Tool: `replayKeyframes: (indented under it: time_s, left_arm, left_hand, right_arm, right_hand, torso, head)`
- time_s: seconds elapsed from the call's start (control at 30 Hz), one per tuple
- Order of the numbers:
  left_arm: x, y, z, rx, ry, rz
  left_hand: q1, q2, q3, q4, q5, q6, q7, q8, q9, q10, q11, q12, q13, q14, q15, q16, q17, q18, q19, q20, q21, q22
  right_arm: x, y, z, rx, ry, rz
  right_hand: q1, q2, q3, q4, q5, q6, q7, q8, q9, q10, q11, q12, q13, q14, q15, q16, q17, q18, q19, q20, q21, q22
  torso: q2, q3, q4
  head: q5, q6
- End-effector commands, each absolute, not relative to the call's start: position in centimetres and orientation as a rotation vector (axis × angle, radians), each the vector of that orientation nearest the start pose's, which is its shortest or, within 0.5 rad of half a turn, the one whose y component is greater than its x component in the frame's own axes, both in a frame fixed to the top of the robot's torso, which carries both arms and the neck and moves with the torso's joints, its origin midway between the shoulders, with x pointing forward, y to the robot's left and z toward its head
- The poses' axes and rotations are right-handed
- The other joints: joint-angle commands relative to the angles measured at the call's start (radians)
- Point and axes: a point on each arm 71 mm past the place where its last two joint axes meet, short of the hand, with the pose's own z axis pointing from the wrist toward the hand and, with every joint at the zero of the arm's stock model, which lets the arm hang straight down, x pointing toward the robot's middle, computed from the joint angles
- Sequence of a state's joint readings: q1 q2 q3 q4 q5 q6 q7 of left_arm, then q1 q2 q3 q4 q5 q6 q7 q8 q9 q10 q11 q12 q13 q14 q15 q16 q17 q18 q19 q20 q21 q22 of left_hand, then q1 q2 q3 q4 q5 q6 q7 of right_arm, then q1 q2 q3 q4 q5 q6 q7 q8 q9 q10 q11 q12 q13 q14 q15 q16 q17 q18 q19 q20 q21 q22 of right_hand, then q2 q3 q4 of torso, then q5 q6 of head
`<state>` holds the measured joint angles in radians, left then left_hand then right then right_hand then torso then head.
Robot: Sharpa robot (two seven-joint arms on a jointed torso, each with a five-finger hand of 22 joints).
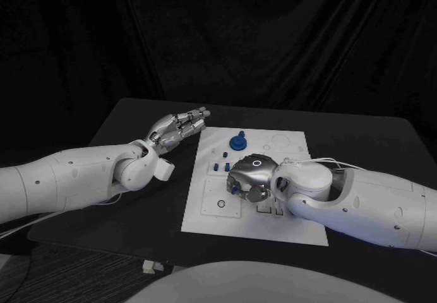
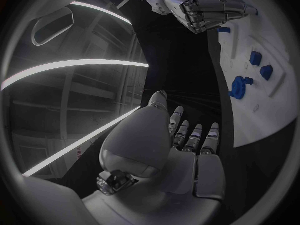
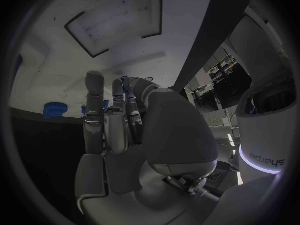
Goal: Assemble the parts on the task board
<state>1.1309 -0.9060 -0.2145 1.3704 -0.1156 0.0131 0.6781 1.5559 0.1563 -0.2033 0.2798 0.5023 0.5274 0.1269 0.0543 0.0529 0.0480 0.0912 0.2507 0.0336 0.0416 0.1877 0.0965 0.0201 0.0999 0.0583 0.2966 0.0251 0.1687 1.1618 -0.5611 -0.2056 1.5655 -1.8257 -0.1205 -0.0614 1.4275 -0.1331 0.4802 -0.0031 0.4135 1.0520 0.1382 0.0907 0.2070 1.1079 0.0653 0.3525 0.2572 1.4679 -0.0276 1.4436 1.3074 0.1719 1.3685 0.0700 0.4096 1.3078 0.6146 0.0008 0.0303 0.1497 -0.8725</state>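
Now the right hand [image 1: 247,177] hangs over the task board [image 1: 205,214], fingers curled with a blue part seen between them, likely holding it. The left hand [image 1: 177,128] waits beside, fingers straight and together.

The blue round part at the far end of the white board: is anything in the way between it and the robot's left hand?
Nothing visible blocks it. The left hand hovers open beside the task board, and only bare black table and board lie between it and the blue round part.
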Motion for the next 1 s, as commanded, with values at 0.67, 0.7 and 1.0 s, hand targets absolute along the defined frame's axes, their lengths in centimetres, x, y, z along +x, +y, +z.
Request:
replayKeyframes:
  time_s: [0.67, 0.7, 1.0]
  left_arm:
    - [46.07, 27.37, -25.49, -0.91, 1.432, -1.731]
    - [46.07, 27.37, -25.49, -0.91, 1.432, -1.731]
    - [46.09, 27.36, -25.53, -0.911, 1.434, -1.731]
  left_hand:
    - [0.007, 0.001, 0.004, -0.005, 0.002, 0.02, 0.002, 0.008, 0.002, 0.002, 0.008, 0.006, 0.002, -0.002, 0.01, 0.007, 0.002, 0.002, 0.008, -0.002, 0.007, 0.003]
    - [0.007, 0.001, 0.004, -0.005, 0.002, 0.02, 0.002, 0.008, 0.002, 0.002, 0.008, 0.006, 0.002, -0.002, 0.01, 0.007, 0.002, 0.002, 0.008, -0.002, 0.007, 0.003]
    - [0.007, 0.001, 0.004, -0.005, 0.002, 0.026, 0.003, 0.01, 0.003, 0.002, 0.008, 0.007, 0.002, -0.001, 0.01, 0.007, 0.002, 0.002, 0.008, -0.002, 0.007, 0.003]
  right_arm:
    - [40.2, -4.56, -25.74, -0.897, 1.752, 0.741]
    - [40.19, -4.56, -25.74, -0.898, 1.752, 0.741]
    - [40.22, -4.66, -25.82, -0.897, 1.764, 0.727]
  right_hand:
    - [0.001, -0.011, -0.004, -0.012, -0.009, -0.013, 0.003, -0.01, -0.007, -0.012, 0.001, 0.008, 0.004, 0.059, 0.009, -0.012, 0.125, -0.01, -0.011, 0.001, -0.013, 0.046]
    - [0.001, -0.011, -0.004, -0.012, -0.009, -0.013, 0.003, -0.01, -0.007, -0.012, 0.001, 0.008, 0.004, 0.059, 0.009, -0.012, 0.125, -0.01, -0.011, 0.001, -0.013, 0.046]
    - [0.0, -0.011, -0.005, -0.012, -0.01, -0.013, 0.003, -0.011, -0.009, -0.015, 0.002, 0.008, 0.005, 0.057, 0.01, -0.016, 0.121, -0.009, -0.015, 0.002, -0.022, 0.044]
  torso:
    - [0.001, 0.0, -0.0001]
    - [0.001, 0.0001, -0.0002]
    - [-0.001, -0.0003, -0.001]
  head:
    - [0.003, 0.0]
    - [0.002, 0.0]
    - [0.004, 0.0]
